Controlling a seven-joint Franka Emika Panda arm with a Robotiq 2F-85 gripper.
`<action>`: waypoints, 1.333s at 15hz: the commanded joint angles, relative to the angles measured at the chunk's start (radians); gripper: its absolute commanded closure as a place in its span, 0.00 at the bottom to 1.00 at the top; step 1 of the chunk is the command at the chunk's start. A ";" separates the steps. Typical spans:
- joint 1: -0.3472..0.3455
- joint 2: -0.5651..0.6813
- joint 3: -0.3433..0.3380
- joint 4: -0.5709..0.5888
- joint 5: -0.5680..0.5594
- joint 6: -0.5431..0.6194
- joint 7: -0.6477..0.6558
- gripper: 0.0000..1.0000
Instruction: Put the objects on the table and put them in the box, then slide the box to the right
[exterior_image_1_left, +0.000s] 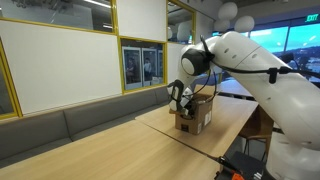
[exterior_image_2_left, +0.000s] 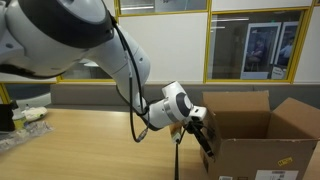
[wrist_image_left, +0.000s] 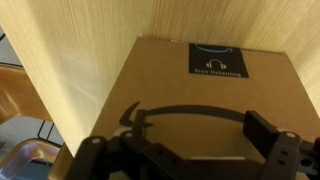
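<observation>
Light wood ran the length of the tabletop (exterior_image_1_left: 90, 140) in an exterior view, and the brown cardboard box (exterior_image_1_left: 197, 118) stood on it towards the far end, flaps up. My hand (exterior_image_1_left: 180, 103) hung just beside the box's near wall, close to its top edge. I could find neither the green ball nor the black ring on the wood from there.

In an exterior view taken close in, the hand (exterior_image_2_left: 203, 135) sat low against the outside of the box (exterior_image_2_left: 255, 135), by a corner, with the open flaps rising above it. Whether it touched the cardboard, I could not tell.

In the wrist view the fingers (wrist_image_left: 283, 150) were spread wide and empty. A cardboard face with the black curved arrow logo (wrist_image_left: 180, 112) and a dark label (wrist_image_left: 217, 60) filled the frame beyond them.

Since I could not see inside the box, I judged the first risk was sliding it before both objects were in. Pushing at a corner could also swivel the box instead of moving it straight. Contact too high on the wall might tip it or fold a flap.
</observation>
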 joint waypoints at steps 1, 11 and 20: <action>0.061 -0.131 -0.038 -0.045 -0.025 -0.034 0.032 0.00; 0.031 -0.612 0.263 -0.128 0.022 -0.383 -0.091 0.00; -0.074 -0.892 0.451 -0.085 0.081 -0.995 -0.248 0.00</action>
